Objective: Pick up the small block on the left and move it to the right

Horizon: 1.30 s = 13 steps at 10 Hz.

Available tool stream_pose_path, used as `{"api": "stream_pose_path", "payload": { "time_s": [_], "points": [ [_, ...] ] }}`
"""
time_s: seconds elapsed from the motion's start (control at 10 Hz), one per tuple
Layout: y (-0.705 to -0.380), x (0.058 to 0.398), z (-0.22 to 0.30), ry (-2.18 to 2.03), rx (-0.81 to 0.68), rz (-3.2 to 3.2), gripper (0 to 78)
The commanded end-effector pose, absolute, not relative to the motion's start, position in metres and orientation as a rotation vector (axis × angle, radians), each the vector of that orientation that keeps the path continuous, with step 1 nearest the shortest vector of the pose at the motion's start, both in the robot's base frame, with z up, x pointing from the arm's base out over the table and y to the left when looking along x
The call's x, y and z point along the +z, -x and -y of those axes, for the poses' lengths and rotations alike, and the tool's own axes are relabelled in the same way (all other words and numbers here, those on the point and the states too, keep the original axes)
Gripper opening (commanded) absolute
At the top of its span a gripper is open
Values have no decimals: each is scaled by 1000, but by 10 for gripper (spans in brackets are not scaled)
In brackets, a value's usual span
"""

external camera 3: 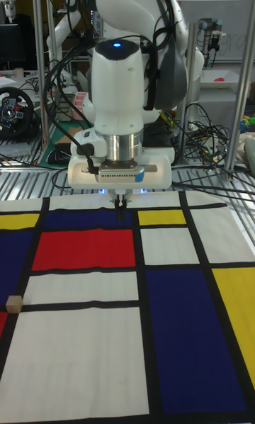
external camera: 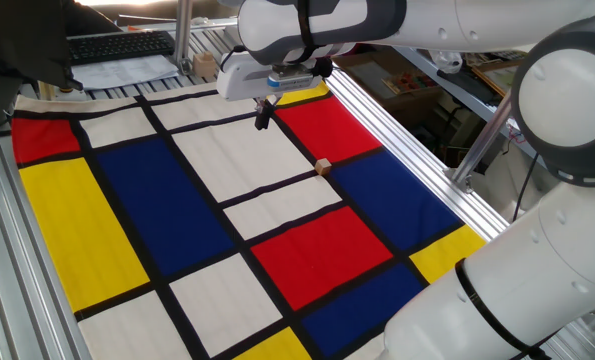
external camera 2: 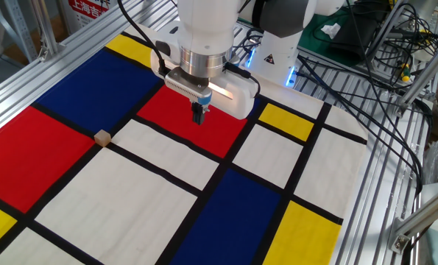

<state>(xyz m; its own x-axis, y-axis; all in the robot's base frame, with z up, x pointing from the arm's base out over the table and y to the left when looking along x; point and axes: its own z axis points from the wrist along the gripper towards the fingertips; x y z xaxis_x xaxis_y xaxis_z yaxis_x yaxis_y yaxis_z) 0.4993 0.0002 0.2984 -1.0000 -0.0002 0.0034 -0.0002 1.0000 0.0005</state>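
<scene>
Franka arm reaches out over the table from its base, wrist pointing straight down, so the gripper (external camera 2: 198, 115) hangs vertically above the colour-block cloth (external camera 2: 130, 199). In the other fixed view its fingertips sit over the red panel (external camera 2: 193, 121) near the cloth's centre, clear of the surface as far as the views show. In the tall fixed view the gripper (external camera 3: 121, 210) is seen head-on below the white flange, with a blue status light lit on the wrist housing above.

Fingers: the 2 dark fingertips are pressed together, and nothing is held between them. Gripper (external camera: 263, 113) looks the same in one fixed view: closed and empty.

Small block (external camera 2: 101, 137): tiny light-tan wooden cube resting on the cloth, on a black line where a red panel, a blue panel and a white panel meet. It is well apart from the gripper. In one fixed view the small block (external camera: 323, 166) lies at the corner between a red panel and a blue panel. In the tall fixed view the small block (external camera 3: 13, 303) sits near the left edge of the frame, lower than the gripper.

Cloth lies flat on an aluminium-profile table frame (external camera 2: 27, 70).
</scene>
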Motion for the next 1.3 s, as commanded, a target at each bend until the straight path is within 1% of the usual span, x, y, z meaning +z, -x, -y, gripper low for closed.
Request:
{"api": "stream_pose_path", "payload": {
  "time_s": [0.1, 0.2, 1.3],
  "points": [
    [-499, 298, 0, -152, -144, 2959, 0],
    [-499, 299, 0, -176, -83, 2958, 0],
    [-499, 299, 0, -178, -84, 2947, 0]
  ]
}}
